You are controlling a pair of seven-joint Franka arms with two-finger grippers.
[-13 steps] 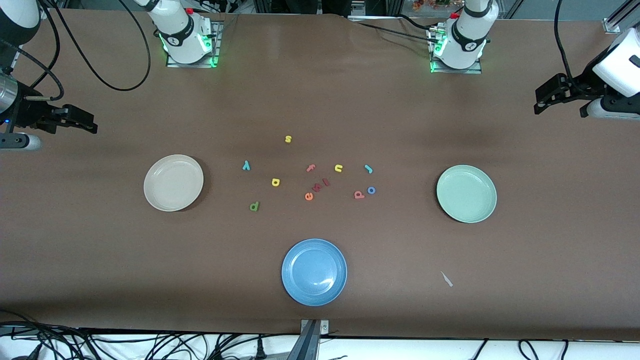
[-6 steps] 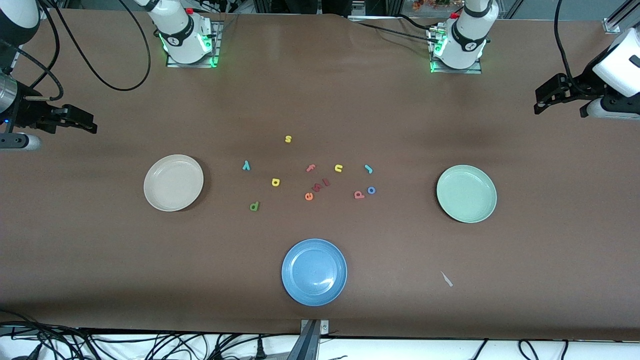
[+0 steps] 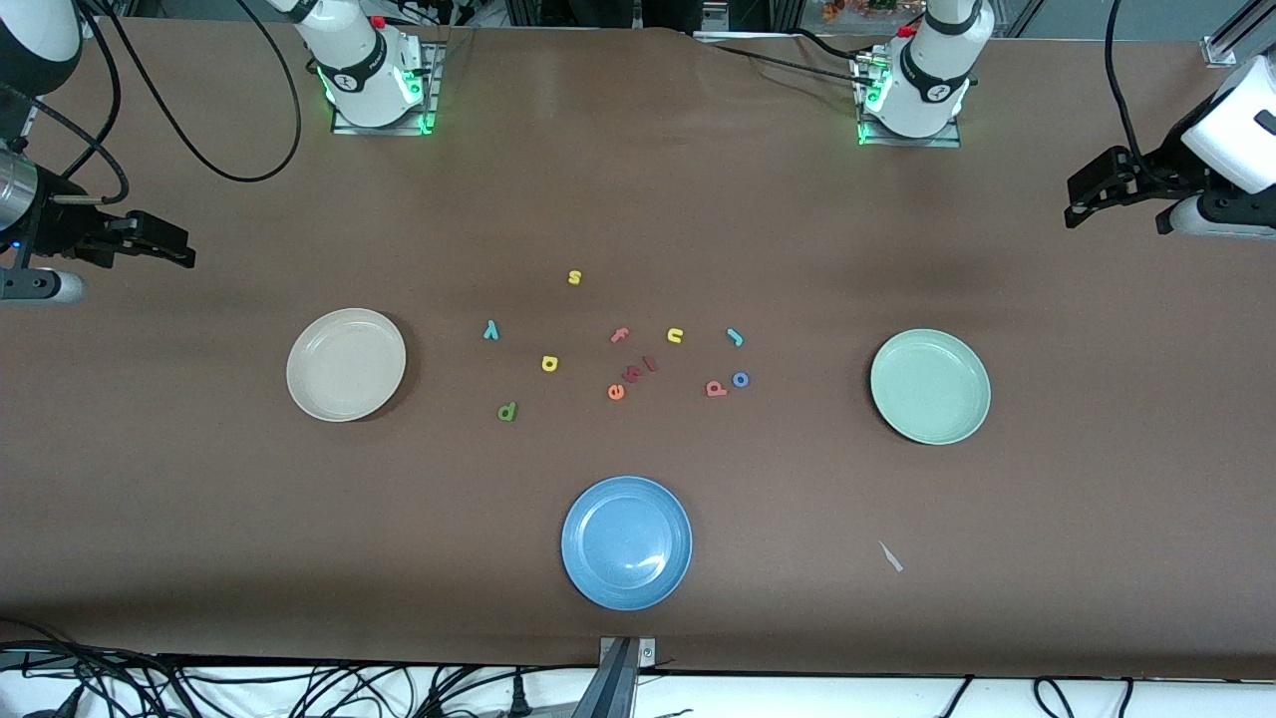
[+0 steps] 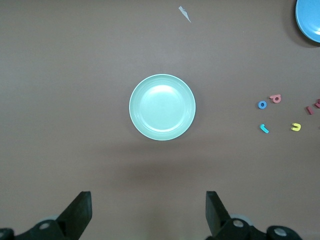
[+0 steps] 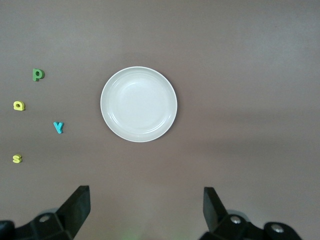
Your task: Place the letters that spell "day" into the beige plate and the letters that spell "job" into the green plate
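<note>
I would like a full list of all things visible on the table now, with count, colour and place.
beige plate: 1, cream, toward the right arm's end.
green plate: 1, mint, toward the left arm's end.
blue plate: 1, blue, nearest the front camera.
"day" letters: 3, green d, yellow a, teal y, beside the beige plate.
"job" letters: 3, teal j, blue o, pinkish b, nearer the green plate.
other letters: 6, yellow s, yellow u, pink f, orange e, red pieces, mid-table.
paper scrap: 1, white.
left pincer: open, above the green plate.
right pincer: open, above the beige plate.

The right gripper point(image 3: 179, 249) is still high over its end of the table point(image 3: 638, 199), jaws wide; nothing moved.
</note>
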